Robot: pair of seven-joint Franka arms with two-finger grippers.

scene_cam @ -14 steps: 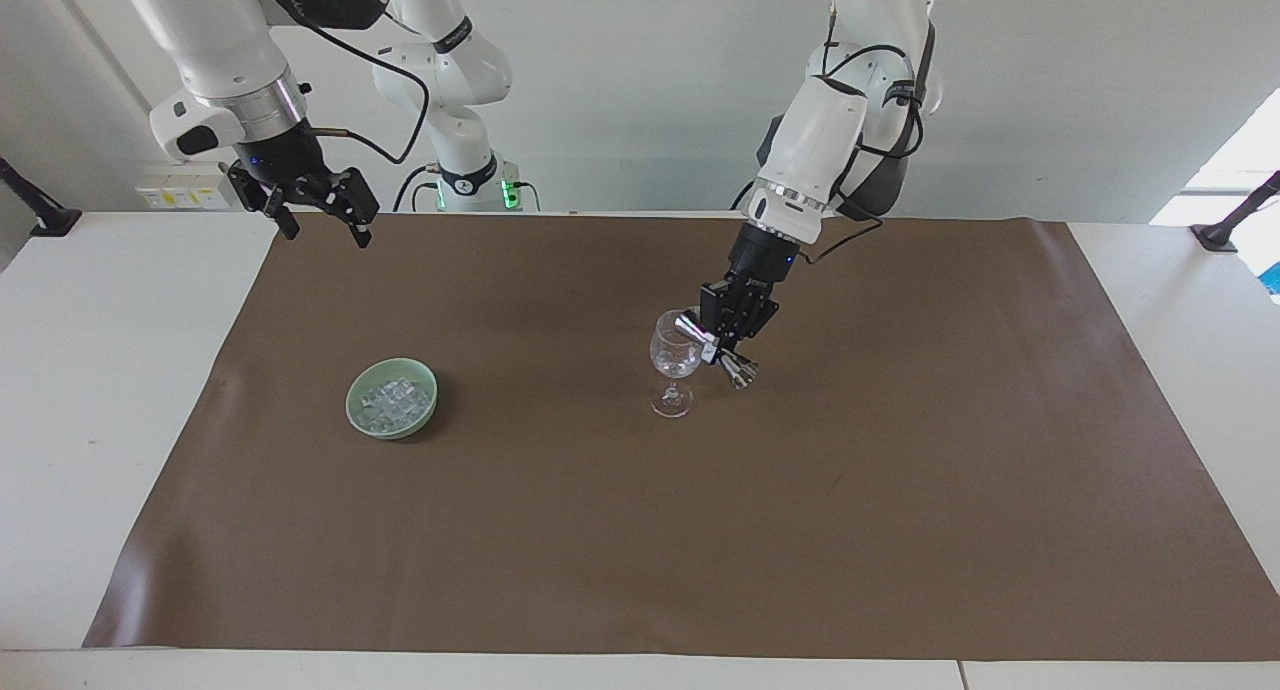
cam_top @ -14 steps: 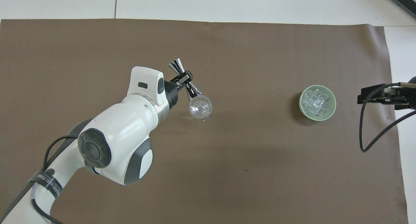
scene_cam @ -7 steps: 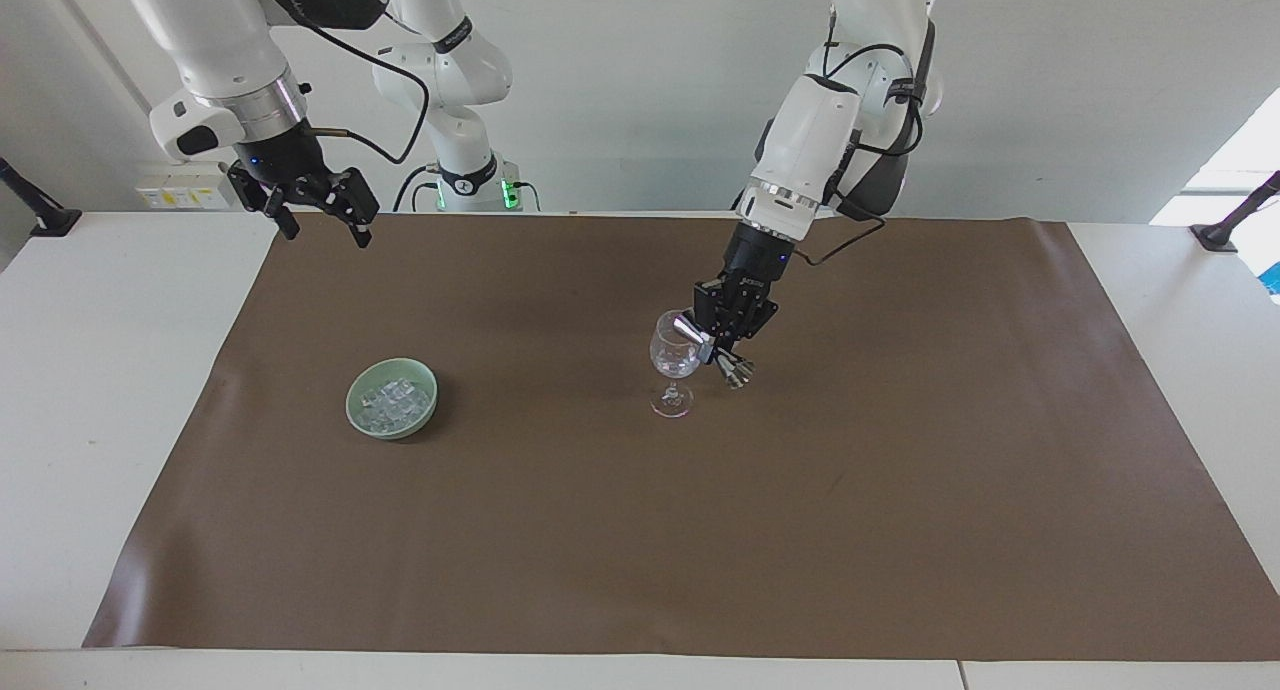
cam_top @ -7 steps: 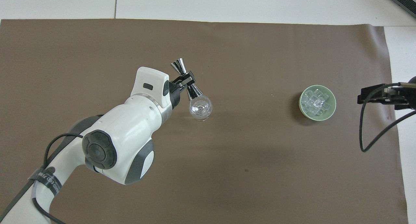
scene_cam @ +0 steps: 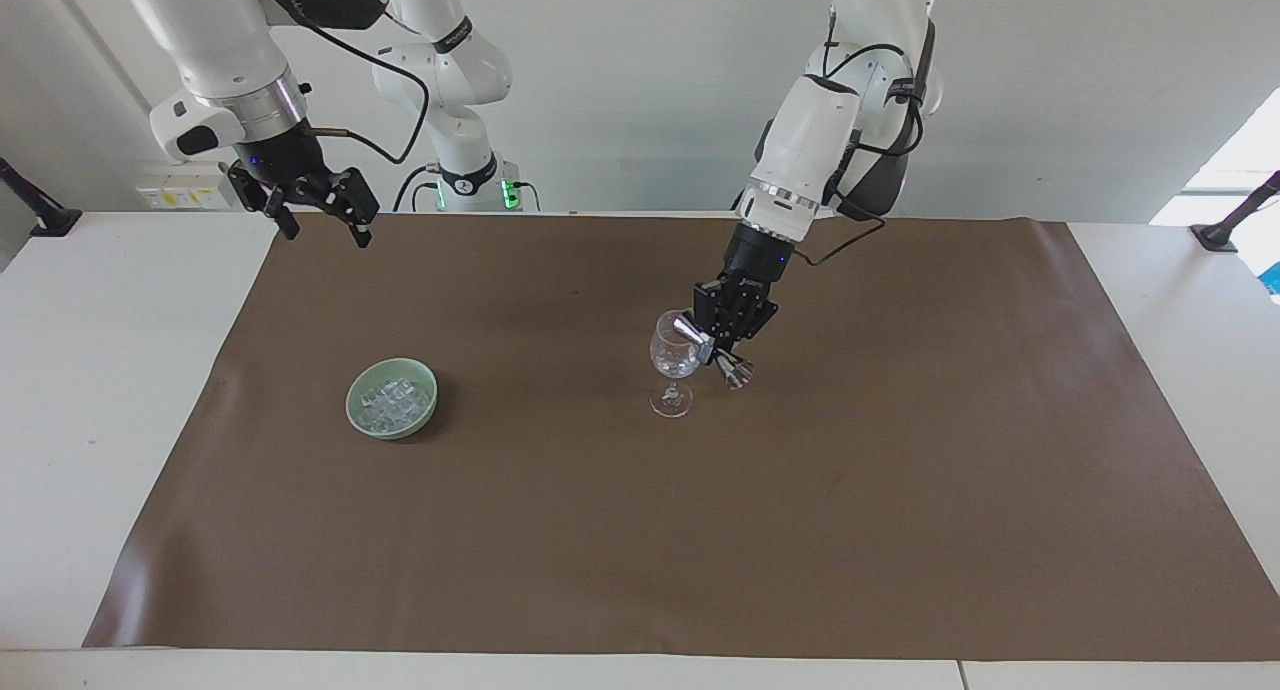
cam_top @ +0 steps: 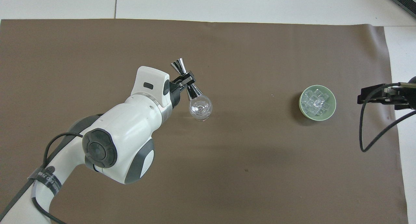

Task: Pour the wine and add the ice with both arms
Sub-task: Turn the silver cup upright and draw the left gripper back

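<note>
- Steel jigger (scene_cam: 712,353), a 2-ended measuring cup, is clamped at its waist in the left gripper (scene_cam: 722,342) and tipped on its side; 1 mouth sits at the rim of the wine glass (scene_cam: 675,360), the other points away and up
- Left gripper is over the middle of the brown mat (scene_cam: 900,490); the glass stands upright on its foot there, and whether any liquid is in it I cannot tell, as bowl and contents both look clear
- My judgement: the pour is the step in hand, at or near its end given how far the jigger is tipped; no stream is visible
- Green bowl (scene_cam: 392,398) sits on the mat toward the right arm's end, well apart from the glass; the ice (scene_cam: 396,400) is heaped inside it, and none seems to have reached the glass
- Right gripper (scene_cam: 312,210) waits with its fingers spread and empty, raised over the mat's corner at the robots' edge, right arm's end
- Left to do, as I read it: finish and set down the jigger; then the whole ice step, by the right arm
</note>
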